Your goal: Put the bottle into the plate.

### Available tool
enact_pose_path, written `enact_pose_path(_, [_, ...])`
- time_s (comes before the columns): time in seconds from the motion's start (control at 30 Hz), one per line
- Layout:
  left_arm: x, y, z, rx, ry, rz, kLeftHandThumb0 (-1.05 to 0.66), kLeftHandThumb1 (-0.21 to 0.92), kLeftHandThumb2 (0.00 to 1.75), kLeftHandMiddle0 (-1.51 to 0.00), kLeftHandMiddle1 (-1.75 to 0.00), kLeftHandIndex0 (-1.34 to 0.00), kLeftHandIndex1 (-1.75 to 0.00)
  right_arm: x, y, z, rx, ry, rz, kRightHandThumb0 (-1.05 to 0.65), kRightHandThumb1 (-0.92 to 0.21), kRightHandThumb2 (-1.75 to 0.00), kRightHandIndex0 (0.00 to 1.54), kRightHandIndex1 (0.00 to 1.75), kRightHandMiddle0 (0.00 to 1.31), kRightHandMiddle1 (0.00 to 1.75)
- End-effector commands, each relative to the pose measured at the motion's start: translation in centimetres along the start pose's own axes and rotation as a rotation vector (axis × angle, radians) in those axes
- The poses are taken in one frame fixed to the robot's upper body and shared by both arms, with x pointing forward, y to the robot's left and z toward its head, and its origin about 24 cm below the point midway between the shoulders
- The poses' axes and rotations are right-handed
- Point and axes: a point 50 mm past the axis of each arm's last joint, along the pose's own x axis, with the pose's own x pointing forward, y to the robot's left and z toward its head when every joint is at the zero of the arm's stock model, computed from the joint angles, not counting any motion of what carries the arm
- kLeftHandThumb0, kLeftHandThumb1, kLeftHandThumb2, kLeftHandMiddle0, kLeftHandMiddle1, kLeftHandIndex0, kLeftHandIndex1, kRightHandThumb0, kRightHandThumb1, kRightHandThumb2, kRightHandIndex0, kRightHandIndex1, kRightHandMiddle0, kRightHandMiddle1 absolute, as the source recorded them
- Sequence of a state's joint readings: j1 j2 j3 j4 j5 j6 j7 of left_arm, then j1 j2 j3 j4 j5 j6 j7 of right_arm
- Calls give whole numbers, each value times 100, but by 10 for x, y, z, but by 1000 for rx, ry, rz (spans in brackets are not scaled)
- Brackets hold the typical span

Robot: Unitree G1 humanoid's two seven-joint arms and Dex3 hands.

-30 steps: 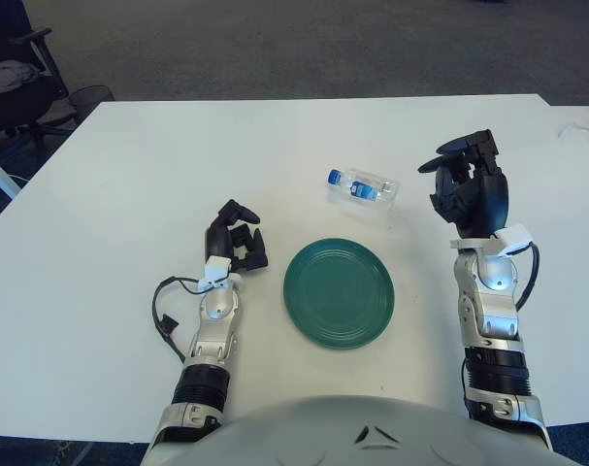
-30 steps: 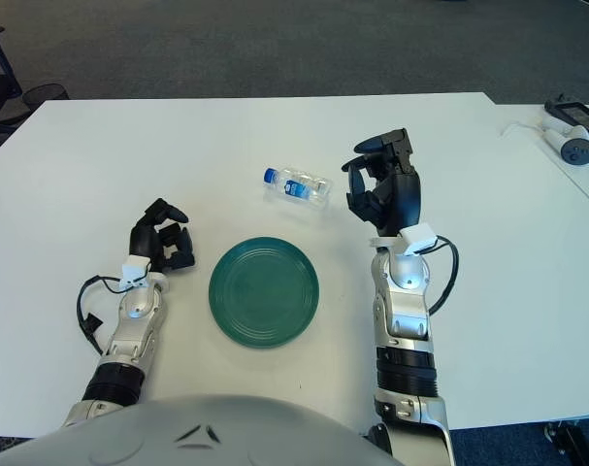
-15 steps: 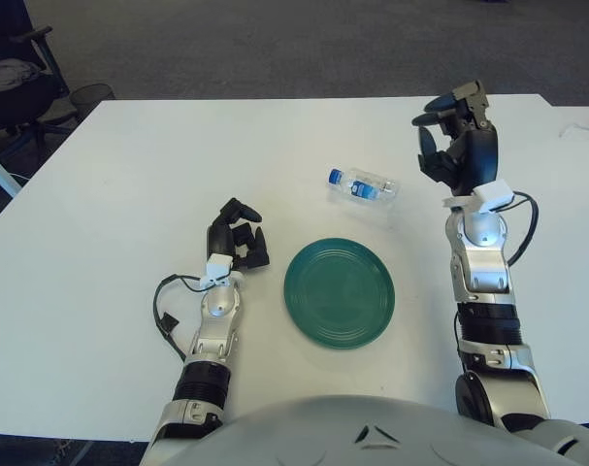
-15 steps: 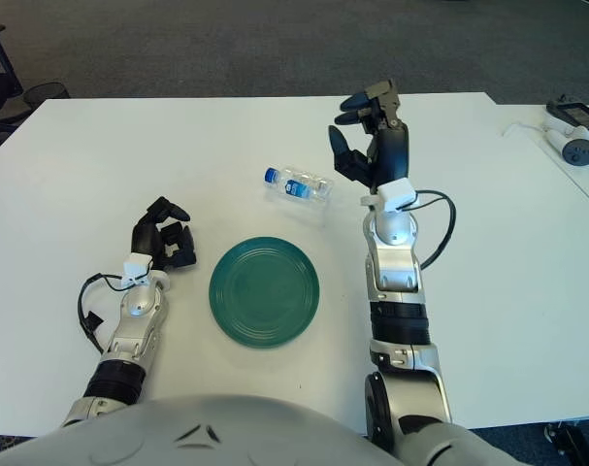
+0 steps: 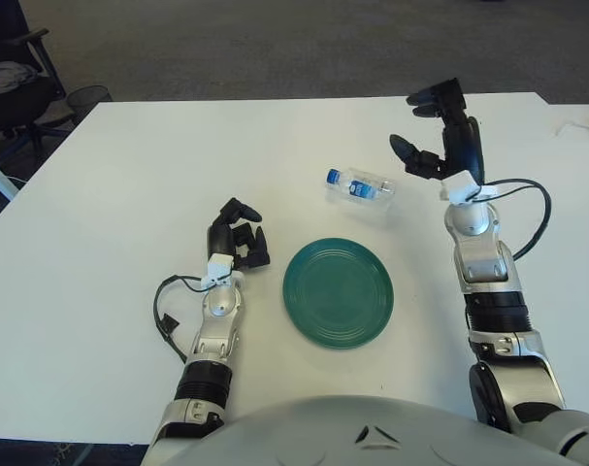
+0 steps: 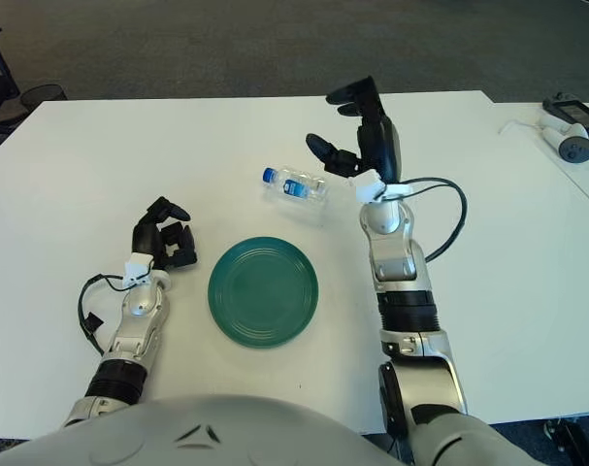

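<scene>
Right hand, black, three-fingered, is raised over the white table, just to the right of the small clear plastic bottle with blue cap and blue label; fingers spread wide, one reaching up and away, the other two pointing left toward the bottle; nothing in its hold, and a visible gap between fingertips and bottle; silver forearm runs back toward the robot's body, with a black cable looping off the wrist.

Bottle lies on its side on the bare table, cap end to the left, on the far side of the round dark-green ribbed plate; near the plate but apart from it; plate holds nothing.

Left hand shows to the left of the plate, fingers curled in, holding nothing; idle.

Step in hand, as I judge it: the reach, hand pre-shaped for a grasp; grasp not yet made, so the task is at an early stage.

Next move calls for: carrying the open hand leftward and down until the fingers straddle the bottle's body across its short axis; closing evenly; a bottle lying on its side is likely to roll if nudged from one side, so contact wants to land on both sides together; then lift, carry toward the robot over the plate's middle, lower, release.
</scene>
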State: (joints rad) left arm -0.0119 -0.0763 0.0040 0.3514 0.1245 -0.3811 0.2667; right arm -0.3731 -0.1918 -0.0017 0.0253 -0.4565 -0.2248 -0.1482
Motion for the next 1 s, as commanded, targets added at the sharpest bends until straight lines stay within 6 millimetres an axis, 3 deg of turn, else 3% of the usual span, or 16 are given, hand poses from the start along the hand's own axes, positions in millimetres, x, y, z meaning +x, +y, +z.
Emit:
enact_pose_path(0.0, [-8, -2, -15, 33, 89, -19, -57, 10, 159, -130, -175, -80, -175, 10, 4, 10, -46, -38, 32, -63, -80, -58, 14, 97, 0, 106])
enact_pose_path(0.17, [-7, -2, -14, 32, 80, -25, -57, 10, 159, -131, -175, -80, -175, 14, 13, 14, -82, -34, 111, -62, -83, -56, 13, 101, 0, 105])
enact_pose_path(0.47, [-8, -2, -15, 54, 74, -15, -58, 8, 160, -131, -175, -81, -175, 15, 22, 20, -128, 6, 266, -59, -81, -60, 12, 76, 0, 101])
enact_pose_path(0.63, [-8, -2, -15, 59, 77, -9, -58, 8, 161, -131, -175, -82, -175, 17, 40, -15, -227, 104, 335, -60, -80, -59, 11, 69, 0, 90])
enact_pose_path(0.97, [-8, 0, -15, 40, 81, -16, -58, 9, 160, -130, -175, -80, -175, 20, 41, -19, -381, 78, 444, -66, -81, -52, 3, 65, 0, 70])
